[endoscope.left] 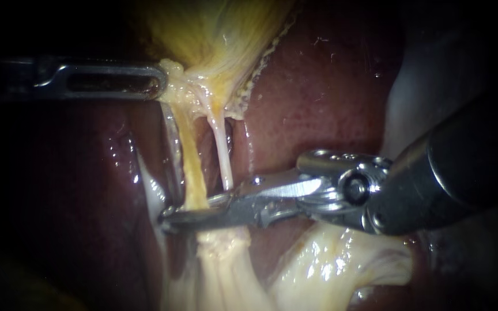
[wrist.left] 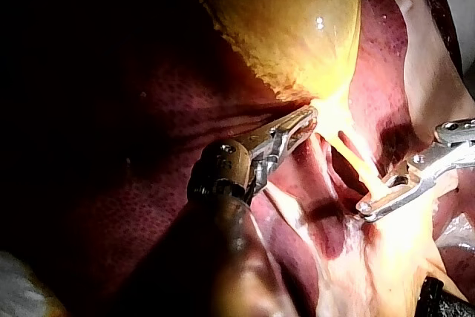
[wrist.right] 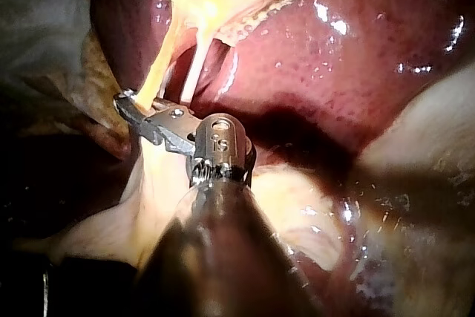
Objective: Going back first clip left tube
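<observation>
End effector (endoscope.left: 188, 210) of the right instrument (endoscope.left: 341, 190) is squeezed nearly closed on the left tube (endoscope.left: 194, 167) below the gallbladder (endoscope.left: 214, 34), so going back likely means opening, then pulling straight away.

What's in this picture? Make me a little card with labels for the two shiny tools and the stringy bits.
left tube: thick yellow strand, stretched taut
right tube: thin white strand beside it
gallbladder: yellow sac that both strands hang from
liver: dark red, glossy, behind the strands
left tool: long silver slotted instrument from the left, shut on the gallbladder's narrow end
right tool: silver hinged instrument from the right, lying across the left tube low down
</observation>
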Motion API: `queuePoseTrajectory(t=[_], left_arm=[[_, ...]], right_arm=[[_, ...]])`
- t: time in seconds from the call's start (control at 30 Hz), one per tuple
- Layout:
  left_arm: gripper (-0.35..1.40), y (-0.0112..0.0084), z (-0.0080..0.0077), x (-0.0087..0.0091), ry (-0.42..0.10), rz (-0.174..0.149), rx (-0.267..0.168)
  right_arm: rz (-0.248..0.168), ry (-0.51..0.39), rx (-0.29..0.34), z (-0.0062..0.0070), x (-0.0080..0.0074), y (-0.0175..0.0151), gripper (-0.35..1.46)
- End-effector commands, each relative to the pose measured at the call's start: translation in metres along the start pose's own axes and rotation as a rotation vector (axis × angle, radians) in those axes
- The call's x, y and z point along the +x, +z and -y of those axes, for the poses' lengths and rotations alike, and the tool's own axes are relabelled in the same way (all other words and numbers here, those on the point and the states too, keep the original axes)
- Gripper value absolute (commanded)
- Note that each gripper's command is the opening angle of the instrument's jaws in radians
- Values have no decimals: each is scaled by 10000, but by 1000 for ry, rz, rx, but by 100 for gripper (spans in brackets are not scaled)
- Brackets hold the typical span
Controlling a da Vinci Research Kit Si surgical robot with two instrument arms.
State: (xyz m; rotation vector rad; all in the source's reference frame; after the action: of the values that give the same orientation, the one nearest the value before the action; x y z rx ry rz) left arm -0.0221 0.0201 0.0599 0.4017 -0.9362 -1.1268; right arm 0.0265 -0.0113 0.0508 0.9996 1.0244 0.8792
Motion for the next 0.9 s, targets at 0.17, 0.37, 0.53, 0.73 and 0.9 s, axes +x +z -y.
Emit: queuePoseTrajectory(t=[0.17, 0.37, 0.53, 0.73, 0.9], left_arm=[[-35, 0, 0, 0, 0, 0, 0], [-35, 1, -1, 1, 0, 0, 0], [-35, 0, -1, 1, 1, 0, 0], [-35, 0, -1, 1, 1, 0, 0], [-35, -1, -1, 2, 1, 0, 0]], right_arm=[[14, -80, 11, -20, -8, 7, 26], [27, -218, -30, -64, -28, 9, 48], [18, -390, -133, -75, -29, -2, 50], [15, -633, -181, -67, -35, -22, 50], [26, -755, -185, -45, -26, -60, 50]])
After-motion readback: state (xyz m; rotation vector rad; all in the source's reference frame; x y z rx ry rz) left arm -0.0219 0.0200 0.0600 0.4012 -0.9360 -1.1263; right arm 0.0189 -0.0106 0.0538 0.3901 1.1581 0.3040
